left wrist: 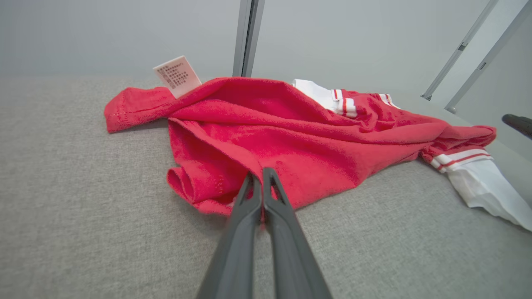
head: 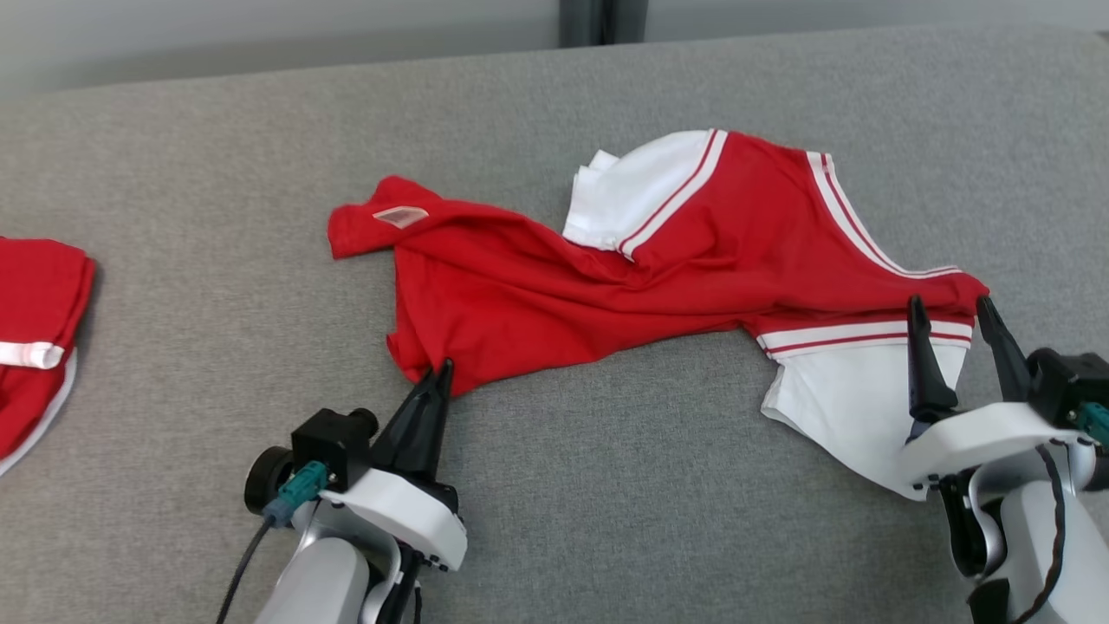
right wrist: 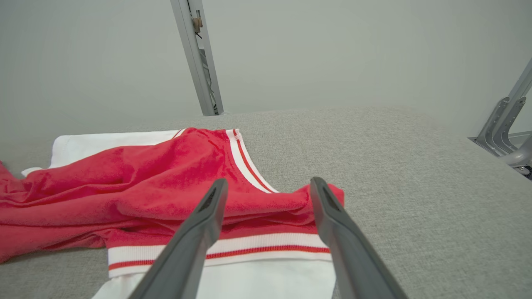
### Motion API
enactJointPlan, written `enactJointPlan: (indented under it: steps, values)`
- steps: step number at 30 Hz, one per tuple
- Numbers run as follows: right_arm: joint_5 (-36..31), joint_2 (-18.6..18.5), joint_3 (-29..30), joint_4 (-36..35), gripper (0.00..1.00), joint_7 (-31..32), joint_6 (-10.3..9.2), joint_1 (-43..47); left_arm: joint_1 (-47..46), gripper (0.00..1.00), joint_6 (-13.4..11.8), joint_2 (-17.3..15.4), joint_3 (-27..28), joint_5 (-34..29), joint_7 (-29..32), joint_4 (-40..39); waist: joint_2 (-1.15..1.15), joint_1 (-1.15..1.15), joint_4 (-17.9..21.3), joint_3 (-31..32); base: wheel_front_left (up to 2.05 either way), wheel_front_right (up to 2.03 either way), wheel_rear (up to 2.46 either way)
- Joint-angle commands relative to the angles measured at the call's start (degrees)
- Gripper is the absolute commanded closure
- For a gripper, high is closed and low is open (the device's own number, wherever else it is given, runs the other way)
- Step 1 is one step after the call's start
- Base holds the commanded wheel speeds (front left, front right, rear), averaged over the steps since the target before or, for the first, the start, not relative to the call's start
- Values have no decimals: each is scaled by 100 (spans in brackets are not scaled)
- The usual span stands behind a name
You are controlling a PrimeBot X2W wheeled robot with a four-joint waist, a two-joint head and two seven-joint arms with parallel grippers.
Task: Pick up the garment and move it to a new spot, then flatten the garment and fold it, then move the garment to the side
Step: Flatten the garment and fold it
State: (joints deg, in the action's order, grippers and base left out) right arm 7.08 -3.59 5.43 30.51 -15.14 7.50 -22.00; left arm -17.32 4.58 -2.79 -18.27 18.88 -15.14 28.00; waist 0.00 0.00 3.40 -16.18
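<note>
free: grey surface (head: 606,485) in front | obstacles: garment (head: 537,295) mid-surface; second red garment (head: 35,303) far left

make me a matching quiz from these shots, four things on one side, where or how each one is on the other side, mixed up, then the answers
Things:
1 left gripper
2 right gripper
3 care label
4 second red garment

Places or states:
a open, at the striped sleeve band
b shut on the garment, at its red hem
c at the head view's left edge, apart from both grippers
d sticking up from the garment's far corner

Pairs: 1-b, 2-a, 3-d, 4-c
</note>
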Motion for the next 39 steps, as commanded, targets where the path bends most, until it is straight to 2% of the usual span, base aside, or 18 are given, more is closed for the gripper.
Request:
enactJointPlan:
  steps: [1, 9, 14, 19, 26, 27, 29, 30, 33, 39]
  values:
    - [45, -14, 58, 42, 0, 0, -2, 107, 83, 100, 51, -21, -26, -81, 0, -120, 0, 0, -109, 198, 0, 0, 0]
    - [179, 40, 117, 190, 0, 0, -2, 473, 566, 100, 188, -21, -352, -470, -1, -1195, 0, 0, -461, 920, 0, 0, 0]
    - [250, 55, 93, 210, 0, 0, -2, 538, 821, 100, 24, -23, -403, -410, 0, -1468, 0, 0, -565, 962, 0, 0, 0]
    - [331, 47, -82, 167, 0, 0, -2, 344, 517, 100, -72, -20, -203, -417, -1, -1203, 0, 0, -449, 646, 0, 0, 0]
    - [349, 49, -258, 114, 0, 0, -2, 20, -385, 100, -185, -22, 318, -512, -1, -63, 0, 0, -49, 32, 0, 0, 0]
    - [359, 48, -272, 104, 0, 0, -2, -3, -511, 98, -209, -23, 391, -512, -1, 169, 0, 0, -3, -17, 0, 0, 0]
    - [380, 46, -282, 103, 0, 0, -2, -42, -732, 36, -215, -19, 511, -506, -1, 498, 0, 0, 77, -78, 0, 0, 0]
    - [391, 49, -278, 97, 0, 0, -2, -53, -797, 0, -221, -22, 568, -511, 0, 622, 0, 0, 99, -88, 0, 0, 0]
    - [401, 53, -229, 102, 0, 0, -2, -25, -827, 0, -230, -25, 751, -396, 0, 721, 0, 0, 105, -58, 0, 0, 0]
    - [424, 52, -94, 140, 0, 0, -2, 114, -522, 0, -182, -22, 833, -61, 0, 368, 0, 0, -49, 120, 0, 0, 0]
